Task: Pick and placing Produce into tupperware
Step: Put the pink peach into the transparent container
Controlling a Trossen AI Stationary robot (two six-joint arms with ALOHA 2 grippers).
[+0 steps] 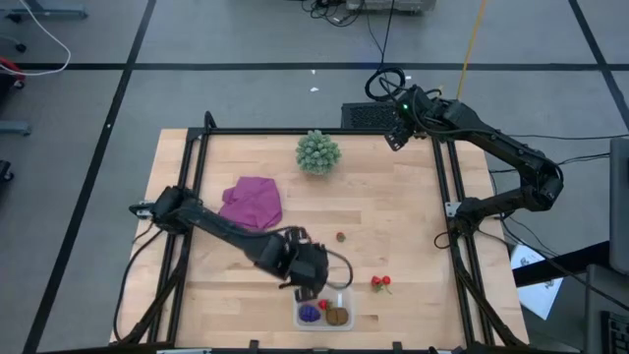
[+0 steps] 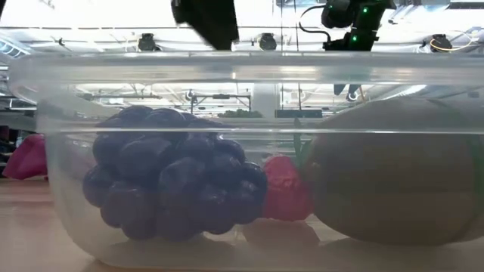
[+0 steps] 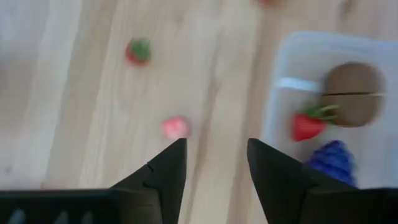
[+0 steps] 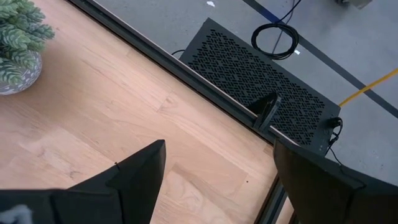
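**Left arm hangs over the tub with three fruits inside and loose berries to one side**

The small clear plastic rectangular tub [image 1: 323, 313] sits at the near edge of the pale wooden table [image 1: 393, 206], placed where the left arm can drop pieces straight down into it. Inside lie a dark purple grape cluster [image 2: 170, 181], a small red strawberry-like berry [image 2: 286, 189] and a brown oval kiwi-like piece [image 2: 393, 170], packed side by side so the berry sits between the other two.

The left gripper [image 3: 216, 163] is just beside the tub's rim, above bare wood. Its two dark fingers stand a narrow way apart with nothing between them, which suits a move onto a tiny fruit rather than a release. In its wrist view a pale pink berry [image 3: 175, 127] lies just beyond the fingertips, and a red berry with a green cap [image 3: 138, 51] lies farther off; the pink one looks like the likely next pick, though the blur makes its shape hard to read.

From above, a pair of red berries [image 1: 380, 283] rests near the tub and a single dark red berry [image 1: 340, 236] sits toward the table's middle, so several pieces remain outside.

The right gripper [image 4: 217, 165] waits at the far right corner of the table, fingers spread wide and empty. A crumpled magenta cloth [image 1: 253, 201] and a pale green bushy ball [image 1: 318, 151] lie well apart from the work
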